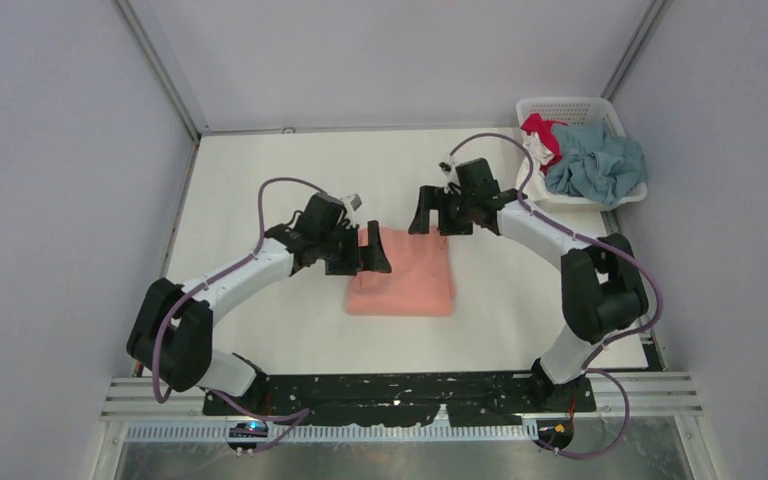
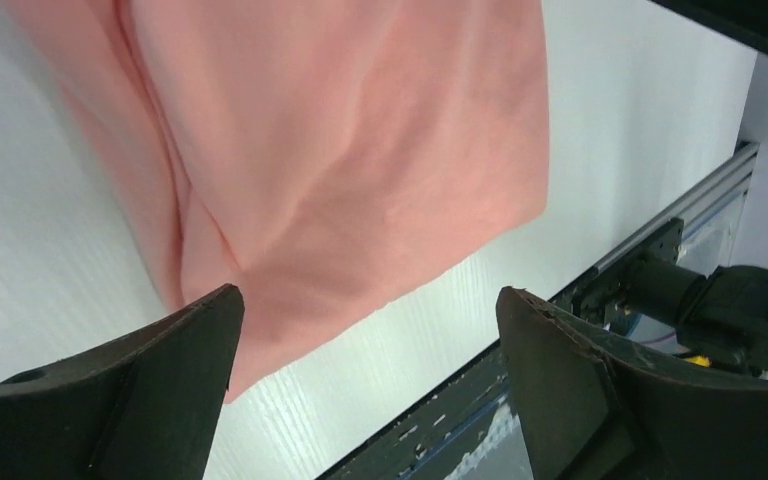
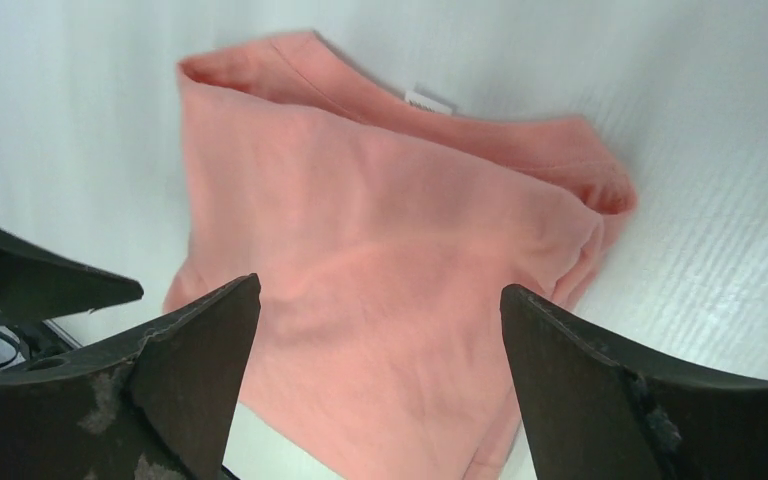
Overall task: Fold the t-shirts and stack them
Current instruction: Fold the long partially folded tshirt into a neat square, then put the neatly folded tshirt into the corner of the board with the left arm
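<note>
The salmon-pink t-shirt (image 1: pixel 402 275) lies folded into a rectangle at the table's middle; it also shows in the left wrist view (image 2: pixel 340 150) and the right wrist view (image 3: pixel 380 270). My left gripper (image 1: pixel 368 252) is open and empty over the shirt's left edge. My right gripper (image 1: pixel 430 215) is open and empty just above the shirt's far edge. The dusty blue t-shirt (image 1: pixel 595 165), the red one (image 1: pixel 543 131) and a bit of white cloth (image 1: pixel 535 147) lie crumpled in the white lattice basket (image 1: pixel 560 105) at the far right.
The white table (image 1: pixel 260 190) ends at a black base plate (image 1: pixel 400 395) along the near edge. Grey walls close in the left, back and right sides. The basket sits in the far right corner.
</note>
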Robot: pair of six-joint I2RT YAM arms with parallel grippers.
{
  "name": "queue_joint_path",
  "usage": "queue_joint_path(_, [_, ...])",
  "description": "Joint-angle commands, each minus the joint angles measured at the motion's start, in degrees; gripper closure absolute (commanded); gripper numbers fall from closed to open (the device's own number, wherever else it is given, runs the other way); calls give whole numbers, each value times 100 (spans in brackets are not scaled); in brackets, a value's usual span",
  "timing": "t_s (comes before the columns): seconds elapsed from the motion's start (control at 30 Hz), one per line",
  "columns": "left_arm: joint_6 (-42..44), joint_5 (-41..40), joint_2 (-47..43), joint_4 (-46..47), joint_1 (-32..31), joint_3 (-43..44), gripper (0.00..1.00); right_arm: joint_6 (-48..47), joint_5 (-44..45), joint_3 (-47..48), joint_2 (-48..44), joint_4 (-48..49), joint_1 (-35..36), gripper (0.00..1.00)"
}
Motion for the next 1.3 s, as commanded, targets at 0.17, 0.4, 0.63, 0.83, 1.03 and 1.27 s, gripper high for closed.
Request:
queue_joint_path(0.17, [399,-419,1232,-705,807,1221,6,-17,517,-545,-1537,205,-161,5])
queue_joint_path(0.4, [580,-31,2193,-667,929,1627,31,-58,548,-839,-1791,129,-296,5])
queue_joint_path(0.63, [590,-172,2508,-895,1052,1967,100,-65,595,-889,-1933,91,-391,5])
queue_joint_path(0.83, [926,-436,2474,-1301,1552,2623,100,-95,470,-902,-2042,56,-507,5])
queue_joint_path(1.03, [1687,-907,3027,-2084,2462,3974,100,-212,531,-1047,-2254,-26,-803,5])
queue_joint_path(1.27, [2398,246,4691,-3711,3815,6930,100,-170,649,-1247,-2441,-183,-1108,5])
